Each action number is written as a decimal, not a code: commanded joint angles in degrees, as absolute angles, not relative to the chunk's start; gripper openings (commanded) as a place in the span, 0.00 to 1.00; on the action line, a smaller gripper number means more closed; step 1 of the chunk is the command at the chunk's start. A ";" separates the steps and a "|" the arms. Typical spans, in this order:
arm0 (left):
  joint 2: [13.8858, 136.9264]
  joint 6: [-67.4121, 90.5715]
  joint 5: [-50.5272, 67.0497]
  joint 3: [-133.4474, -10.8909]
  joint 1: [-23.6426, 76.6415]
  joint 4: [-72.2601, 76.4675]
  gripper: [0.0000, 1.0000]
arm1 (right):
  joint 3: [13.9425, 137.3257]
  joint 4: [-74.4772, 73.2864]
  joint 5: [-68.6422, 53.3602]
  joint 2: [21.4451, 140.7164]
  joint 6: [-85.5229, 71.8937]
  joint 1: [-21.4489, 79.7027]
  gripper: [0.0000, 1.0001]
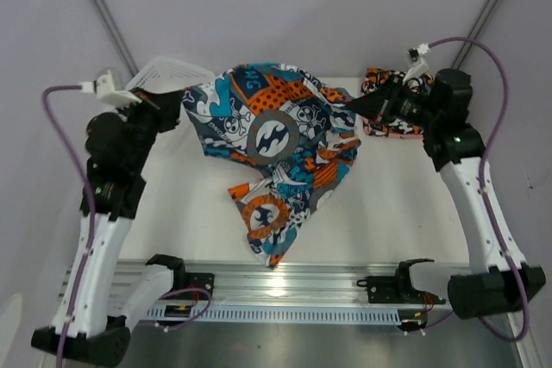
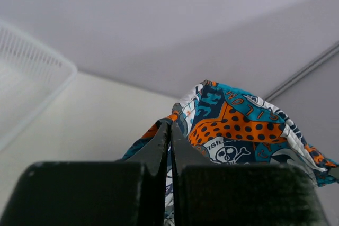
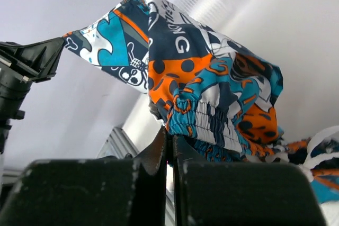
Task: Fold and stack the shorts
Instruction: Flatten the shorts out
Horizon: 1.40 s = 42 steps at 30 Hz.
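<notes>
The teal-navy shorts [image 1: 276, 140] with orange-white graphics hang stretched between my two grippers, their lower part drooping onto the white table [image 1: 397, 213]. My left gripper [image 1: 178, 106] is shut on the shorts' left edge; in the left wrist view its jaws [image 2: 170, 123] pinch the fabric [image 2: 243, 123]. My right gripper [image 1: 352, 106] is shut on the right edge, with the elastic waistband [image 3: 212, 125] bunched just above the fingertips [image 3: 170, 133]. A second bunch of shorts [image 1: 390, 123], black with orange-white and pink showing, lies behind my right gripper.
A white mesh basket [image 1: 168, 71] stands at the back left behind the left arm, and shows blurred in the left wrist view [image 2: 26, 86]. An aluminium rail [image 1: 285, 286] runs along the table's near edge. Diagonal frame bars [image 1: 103, 6] stand behind the table.
</notes>
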State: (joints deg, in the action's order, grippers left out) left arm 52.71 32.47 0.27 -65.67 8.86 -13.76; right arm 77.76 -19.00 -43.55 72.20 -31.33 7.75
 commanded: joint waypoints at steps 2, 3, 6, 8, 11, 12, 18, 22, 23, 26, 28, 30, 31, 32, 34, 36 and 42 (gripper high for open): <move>41.59 31.90 4.04 -69.69 8.79 -19.07 0.00 | 78.93 -17.75 -50.00 59.61 -34.80 7.73 0.00; 37.57 31.90 4.83 -70.22 8.79 -20.12 0.00 | 79.01 -18.28 -50.44 57.24 -35.15 7.73 0.00; 32.10 31.55 7.11 -73.03 8.79 -22.14 0.00 | 80.58 -19.77 -51.06 47.92 -36.82 7.73 0.00; 27.44 31.55 7.47 -75.75 8.79 -23.02 0.00 | 82.17 -20.74 -50.98 42.21 -38.31 7.73 0.00; 24.44 31.64 7.56 -78.48 8.79 -24.43 0.00 | 84.90 -20.31 -50.37 37.11 -40.86 7.73 0.00; 24.43 31.64 7.65 -80.40 8.79 -24.61 0.00 | 85.42 -19.87 -49.84 36.22 -41.48 7.73 0.00; 30.57 30.15 6.33 -84.19 8.79 -23.03 0.00 | 87.27 -19.76 -42.98 38.12 -42.01 7.65 0.00; 41.29 28.83 6.15 -85.71 8.79 -20.93 0.00 | 84.40 -18.30 -42.19 46.39 -44.55 7.65 0.00; 43.22 28.83 6.15 -84.91 8.79 -18.39 0.00 | 83.24 -17.85 -41.75 47.71 -45.34 7.65 0.00; 50.08 29.35 7.12 -80.61 8.79 -13.39 0.00 | 78.60 -16.80 -40.25 53.16 -46.58 7.65 0.00; 53.78 30.14 7.99 -76.06 8.79 -10.12 0.00 | 75.16 -13.28 -39.29 56.32 -47.72 7.47 0.00; 56.76 30.41 8.00 -71.47 8.79 -5.74 0.00 | 70.78 -11.35 -39.37 58.79 -47.81 7.30 0.00; 57.39 30.58 7.82 -67.71 8.79 -4.41 0.00 | 69.36 -10.82 -39.98 61.15 -47.73 7.21 0.00; 57.74 30.50 7.65 -64.28 8.79 -3.09 0.00 | 67.61 -9.42 -40.51 61.87 -47.81 6.95 0.00; 57.57 30.76 7.30 -59.08 8.70 -0.10 0.00 | 62.16 -5.28 -40.61 62.66 -47.64 6.77 0.00; 56.43 31.64 6.25 -52.40 8.79 2.72 0.00 | 57.42 -3.09 -39.82 62.84 -46.85 6.68 0.00; 55.72 32.52 0.26 -42.64 8.79 7.64 0.00 | 52.38 5.70 -38.67 70.38 -45.61 6.42 0.00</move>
